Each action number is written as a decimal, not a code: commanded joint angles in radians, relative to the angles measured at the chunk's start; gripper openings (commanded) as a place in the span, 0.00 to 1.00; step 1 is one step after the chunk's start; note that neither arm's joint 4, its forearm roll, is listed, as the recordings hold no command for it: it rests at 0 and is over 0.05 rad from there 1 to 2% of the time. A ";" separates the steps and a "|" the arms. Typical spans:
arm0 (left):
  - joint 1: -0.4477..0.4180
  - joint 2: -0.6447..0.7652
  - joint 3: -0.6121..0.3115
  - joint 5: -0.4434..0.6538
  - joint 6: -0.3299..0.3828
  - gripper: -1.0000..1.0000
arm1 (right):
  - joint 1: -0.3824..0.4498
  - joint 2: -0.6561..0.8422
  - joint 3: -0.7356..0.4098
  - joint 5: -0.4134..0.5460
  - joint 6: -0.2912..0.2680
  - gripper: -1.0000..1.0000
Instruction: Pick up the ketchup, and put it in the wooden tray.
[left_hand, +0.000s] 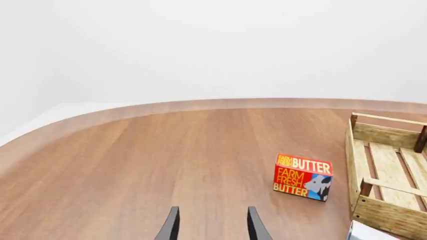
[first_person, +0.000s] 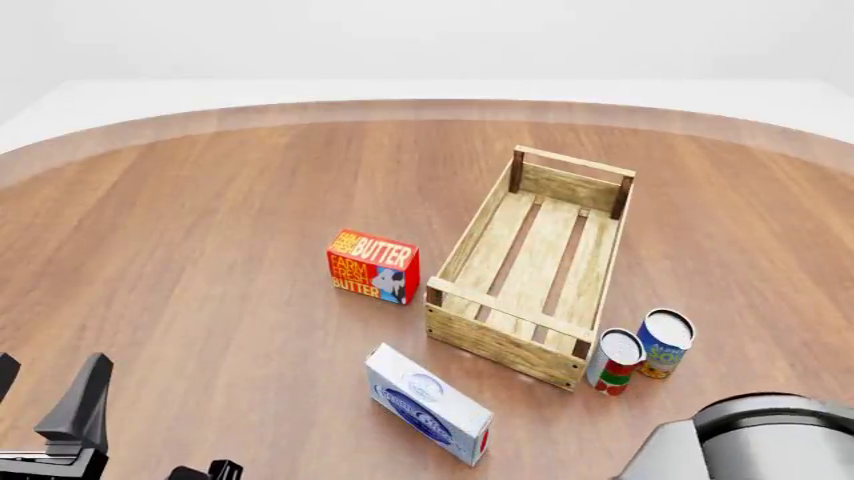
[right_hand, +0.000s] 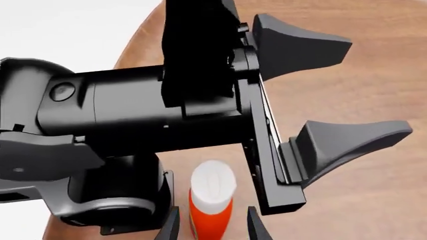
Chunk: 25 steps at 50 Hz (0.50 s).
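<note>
The ketchup (right_hand: 212, 187), an orange-red bottle with a white cap, shows only in the right wrist view. It stands between the tips of my right gripper (right_hand: 212, 220), which is open with a small gap on each side of the bottle. The ketchup is out of sight in the front view. The wooden tray (first_person: 461, 240) stands empty mid-table and also shows in the left wrist view (left_hand: 390, 217). My left gripper (first_person: 47, 385) is open and empty at the near left edge; its fingertips (left_hand: 170, 227) point over bare wood.
A red butter box (first_person: 374, 266) stands left of the tray. A blue-white box (first_person: 427, 404) lies near its front end. Two cans (first_person: 641, 350) stand at its near right corner. The left arm's open gripper (right_hand: 360, 90) crosses the right wrist view. The grey right arm (first_person: 747, 440) fills the front view's lower right corner.
</note>
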 joint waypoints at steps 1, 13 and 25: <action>0.000 0.000 0.000 0.000 0.000 1.00 | 0.003 0.062 -0.028 -0.010 0.015 1.00; 0.000 0.000 0.000 0.000 0.000 1.00 | 0.008 0.104 -0.044 -0.017 0.030 1.00; 0.000 0.000 0.000 0.000 0.000 1.00 | -0.002 0.130 -0.053 -0.024 0.034 1.00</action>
